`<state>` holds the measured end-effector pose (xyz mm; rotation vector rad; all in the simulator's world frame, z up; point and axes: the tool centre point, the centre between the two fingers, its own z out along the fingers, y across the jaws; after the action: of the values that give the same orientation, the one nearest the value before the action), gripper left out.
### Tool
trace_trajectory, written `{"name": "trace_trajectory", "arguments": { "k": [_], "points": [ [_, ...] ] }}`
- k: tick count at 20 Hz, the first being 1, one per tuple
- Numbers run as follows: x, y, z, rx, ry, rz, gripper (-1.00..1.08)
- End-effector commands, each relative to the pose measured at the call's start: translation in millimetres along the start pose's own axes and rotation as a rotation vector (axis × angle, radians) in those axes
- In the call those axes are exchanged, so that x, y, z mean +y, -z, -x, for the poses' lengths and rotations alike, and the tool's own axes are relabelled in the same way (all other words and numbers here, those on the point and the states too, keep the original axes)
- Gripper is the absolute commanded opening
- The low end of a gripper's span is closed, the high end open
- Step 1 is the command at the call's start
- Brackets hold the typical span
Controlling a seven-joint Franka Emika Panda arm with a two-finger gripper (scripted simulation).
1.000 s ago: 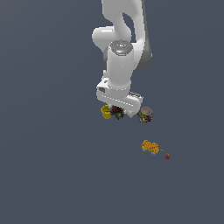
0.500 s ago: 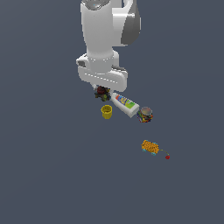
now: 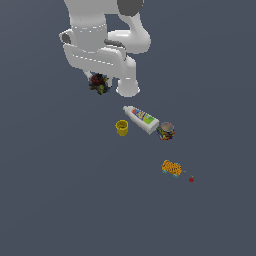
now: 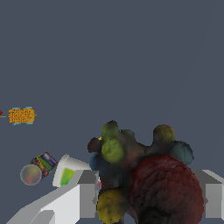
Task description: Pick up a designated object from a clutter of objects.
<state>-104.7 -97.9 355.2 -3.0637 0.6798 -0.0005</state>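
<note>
The gripper is clamped on the dark lumpy object, which sits between its two fingers and directly below the wrist, apparently lifted clear of the surface, though the exterior view gives no firm height cue. The remaining clutter lies well apart toward the exterior view's right: yellow cup, white bottle, multicoloured can, orange-blue block.

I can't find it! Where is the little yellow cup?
In the exterior view the little yellow cup sits on the grey floor just to the view's left of the white bottle, below the hand.
</note>
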Motion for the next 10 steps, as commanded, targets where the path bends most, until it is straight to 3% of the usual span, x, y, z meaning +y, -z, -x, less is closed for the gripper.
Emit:
{"name": "trace_trajectory", "arguments": {
  "k": [1,10],
  "points": [
    [12.5,16.9,-0.9,0.000,0.001,0.001,-1.00],
    [36.5,49.6,-5.1,0.000,0.001,0.003,-1.00]
  ]
}}
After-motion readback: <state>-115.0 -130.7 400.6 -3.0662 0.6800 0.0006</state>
